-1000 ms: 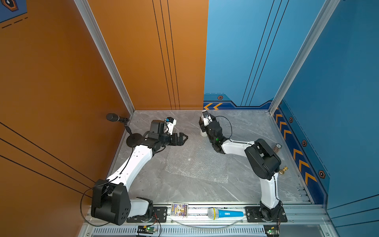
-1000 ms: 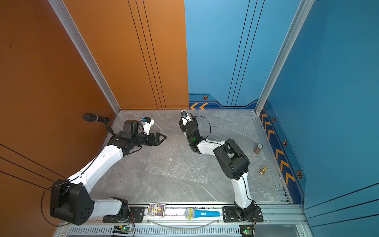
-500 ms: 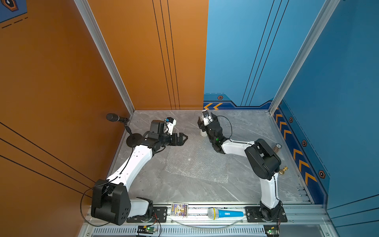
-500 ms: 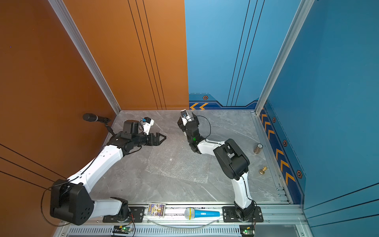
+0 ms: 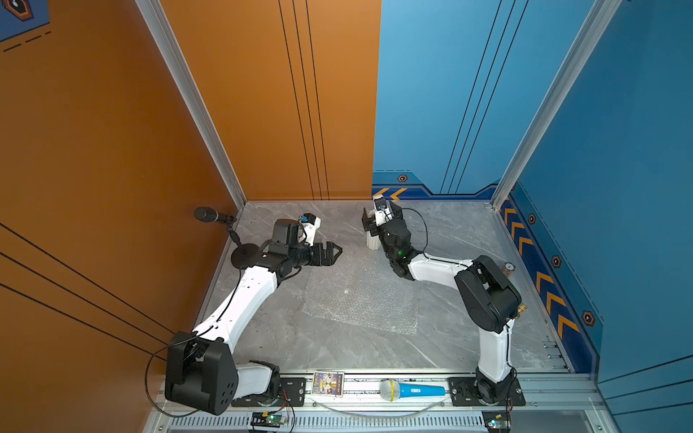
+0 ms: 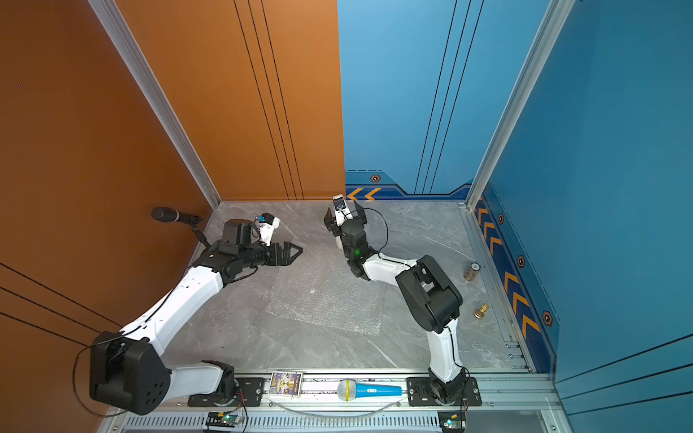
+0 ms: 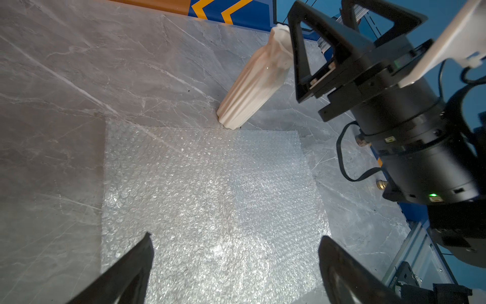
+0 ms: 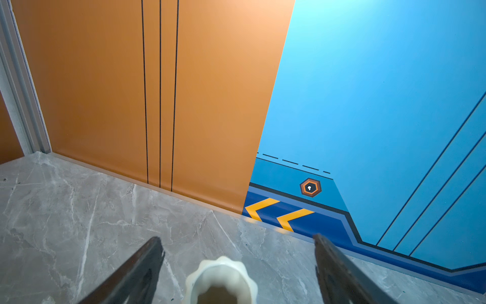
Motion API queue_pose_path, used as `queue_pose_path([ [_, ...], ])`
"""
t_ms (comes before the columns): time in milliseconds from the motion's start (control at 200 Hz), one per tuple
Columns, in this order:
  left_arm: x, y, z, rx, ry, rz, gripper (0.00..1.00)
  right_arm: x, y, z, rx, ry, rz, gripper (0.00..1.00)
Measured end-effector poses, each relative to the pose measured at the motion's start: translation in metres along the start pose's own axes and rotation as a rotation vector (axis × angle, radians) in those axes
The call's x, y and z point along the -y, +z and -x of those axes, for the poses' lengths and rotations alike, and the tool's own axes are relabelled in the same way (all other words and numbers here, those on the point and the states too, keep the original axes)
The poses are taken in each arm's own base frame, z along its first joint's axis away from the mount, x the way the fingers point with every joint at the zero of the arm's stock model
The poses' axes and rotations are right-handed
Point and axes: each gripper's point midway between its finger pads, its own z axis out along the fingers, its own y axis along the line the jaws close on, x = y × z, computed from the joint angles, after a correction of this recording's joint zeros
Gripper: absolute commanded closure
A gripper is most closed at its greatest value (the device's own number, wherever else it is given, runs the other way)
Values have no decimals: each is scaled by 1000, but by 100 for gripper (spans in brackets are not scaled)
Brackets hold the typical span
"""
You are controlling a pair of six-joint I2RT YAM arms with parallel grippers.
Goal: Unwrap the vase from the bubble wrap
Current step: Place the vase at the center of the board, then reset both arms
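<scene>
Right gripper [image 8: 236,238] is hanging wide open around the vase [image 7: 252,84] rim, gripping nothing, and left gripper [image 5: 332,253] is hovering open near the bubble wrap [image 7: 210,197]. Risk: a jaw backing off could be clipping the narrow neck and tipping the tall vase onto the hard table [image 7: 79,79]. Wrap is lying flat and empty; vase is standing upright at its far edge, bare, white, ribbed, with a scalloped rim.
</scene>
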Motion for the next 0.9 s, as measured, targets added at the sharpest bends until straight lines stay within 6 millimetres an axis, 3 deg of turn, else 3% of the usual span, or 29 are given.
queue_pose_path([
  [310,-1,-6,-1,12,2,13,2,19,-32,17,6,44,-2,9],
  [451,-2,-18,5,49,13,33,2,45,-58,51,36,94,-20,9],
  [591,-3,-32,8,96,34,67,2,100,-87,98,66,177,-87,8],
  [696,-8,-44,16,145,60,119,2,155,-97,110,-3,230,-167,6],
  [786,-18,-56,27,205,82,193,2,206,-110,98,-92,270,-248,0],
  [896,-38,-69,35,303,122,307,2,254,-139,55,-218,300,-361,0],
])
